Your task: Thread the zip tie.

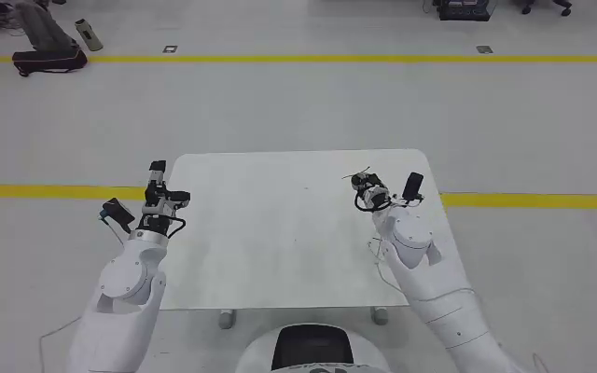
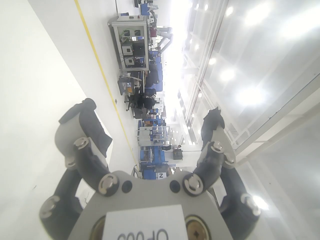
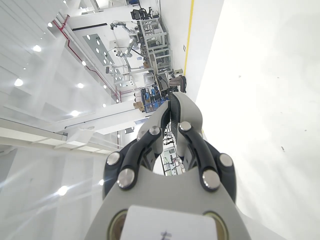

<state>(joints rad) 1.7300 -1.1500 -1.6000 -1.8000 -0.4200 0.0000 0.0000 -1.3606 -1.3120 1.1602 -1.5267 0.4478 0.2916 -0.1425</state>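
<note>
Found the right jaws pressed together above the tabletop [image 1: 270, 233] at about 2 o'clock in the top view. Saw a thin dark wisp poking out of them toward 10 o'clock and took it for the zip tie [image 1: 353, 174], though too fine to tell head from tail. From the right wrist view, saw the pads closed flat on each other, with the strip itself hard to make out between them.

Found the left jaws spread wide apart and empty, at 9 o'clock, just at the tabletop's edge and well apart from the tie.

Judged the tie featherlight, so no load worth minding. Judged it springy along its length and slick-surfaced, hence liable to flick, twist or slide in a loose pinch. Not fragile, but likely to kink if bent hard.

Thought it best gripped flat across the band's wide faces, not on its edges. Reckoned on one pinch close behind the pointed tail, leaving a short free tip to steer with — a long overhang would wobble. Reckoned on the other pinch at or just beside the head, with the slot left uncovered and turned toward the tail. Expected a slow, straight feed to suit, given the narrow slot.
</note>
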